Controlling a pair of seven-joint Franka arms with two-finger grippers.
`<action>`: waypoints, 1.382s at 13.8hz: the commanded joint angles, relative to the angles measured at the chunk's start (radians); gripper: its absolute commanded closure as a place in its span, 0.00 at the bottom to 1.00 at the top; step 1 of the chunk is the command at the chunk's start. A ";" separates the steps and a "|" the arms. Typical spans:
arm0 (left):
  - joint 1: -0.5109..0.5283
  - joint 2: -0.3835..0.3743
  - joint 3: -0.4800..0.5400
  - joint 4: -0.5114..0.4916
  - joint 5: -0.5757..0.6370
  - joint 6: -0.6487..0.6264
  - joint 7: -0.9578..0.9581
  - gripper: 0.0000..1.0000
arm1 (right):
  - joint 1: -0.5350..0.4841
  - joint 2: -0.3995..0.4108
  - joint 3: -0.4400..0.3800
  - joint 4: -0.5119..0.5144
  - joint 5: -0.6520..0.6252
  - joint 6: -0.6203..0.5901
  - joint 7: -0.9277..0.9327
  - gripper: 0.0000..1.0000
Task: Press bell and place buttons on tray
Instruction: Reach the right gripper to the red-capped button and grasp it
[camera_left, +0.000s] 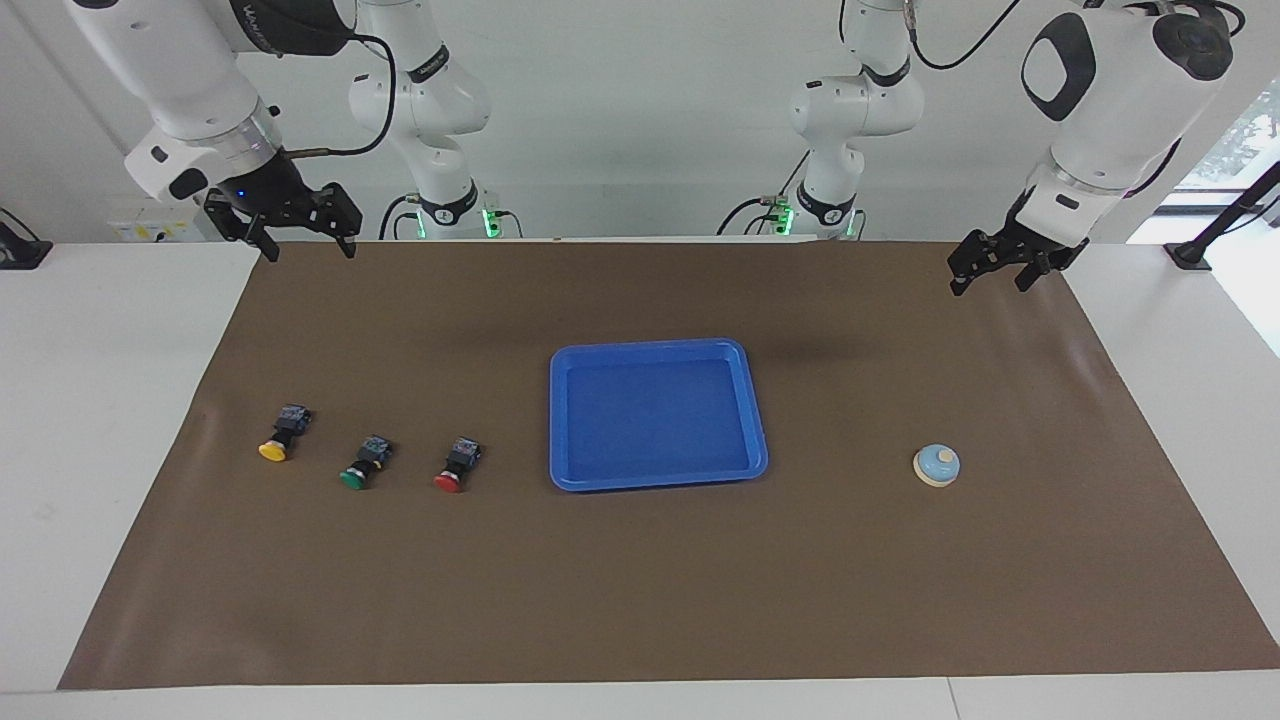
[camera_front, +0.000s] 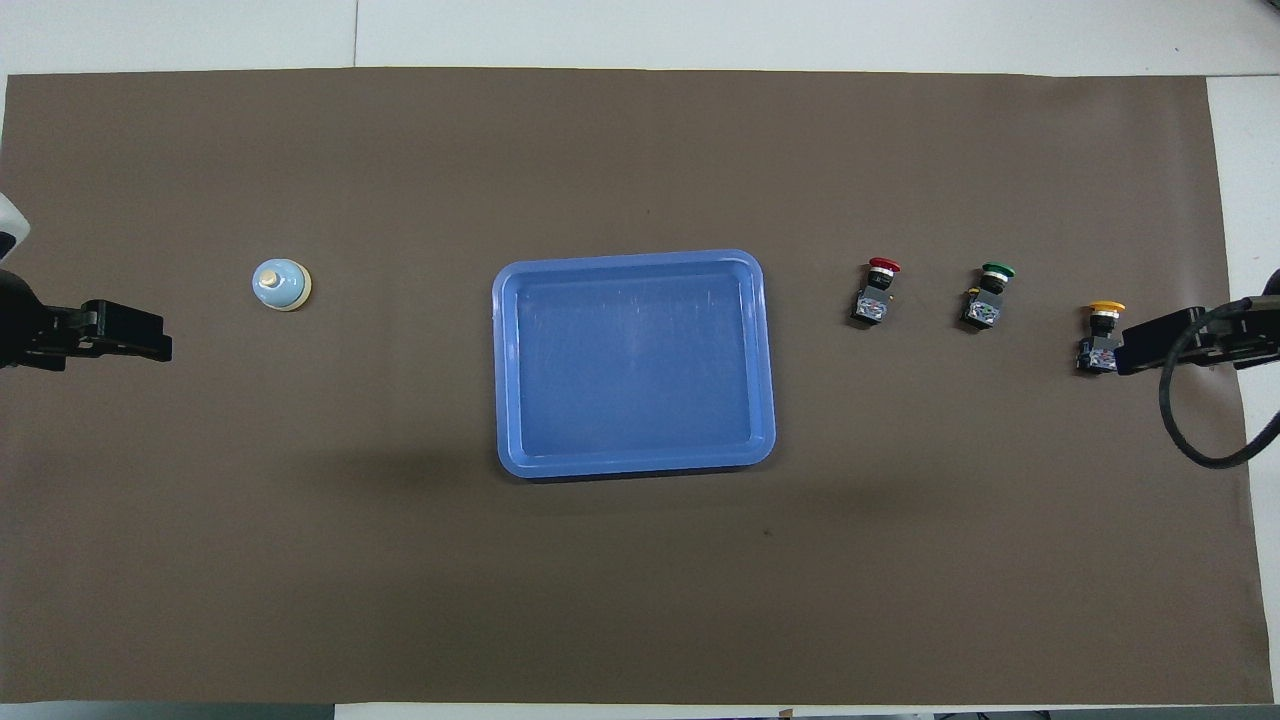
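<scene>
While both hover released, left end effector (camera_left: 985, 270) is over brown mat nr light-blue dome bell (camera_left: 937, 465); right end effector (camera_left: 305, 243) nr yellow-capped black button (camera_left: 277, 438).

The tray (camera_left: 563, 420) lies mid-table (camera_left: 130, 400), the bell (camera_left: 936, 466) toward the left fingers' (camera_left: 957, 282) end, three buttons (camera_left: 364, 465) in a row toward the right fingers' (camera_left: 268, 248) end.

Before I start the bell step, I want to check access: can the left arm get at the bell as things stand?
Probably yes. The left hand hangs open and empty over the mat, and nothing stands around the bell at that arm's end.
</scene>
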 joint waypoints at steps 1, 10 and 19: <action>-0.005 -0.018 0.005 -0.001 0.005 -0.007 -0.001 0.00 | -0.001 -0.031 0.030 -0.082 0.000 0.083 0.066 0.00; 0.003 -0.018 0.005 0.001 0.005 -0.002 -0.001 0.00 | 0.005 0.057 0.130 -0.244 0.001 0.400 0.305 0.00; 0.003 -0.018 0.005 0.001 0.005 -0.002 -0.001 0.00 | 0.074 0.255 0.132 -0.399 -0.002 0.851 0.500 0.00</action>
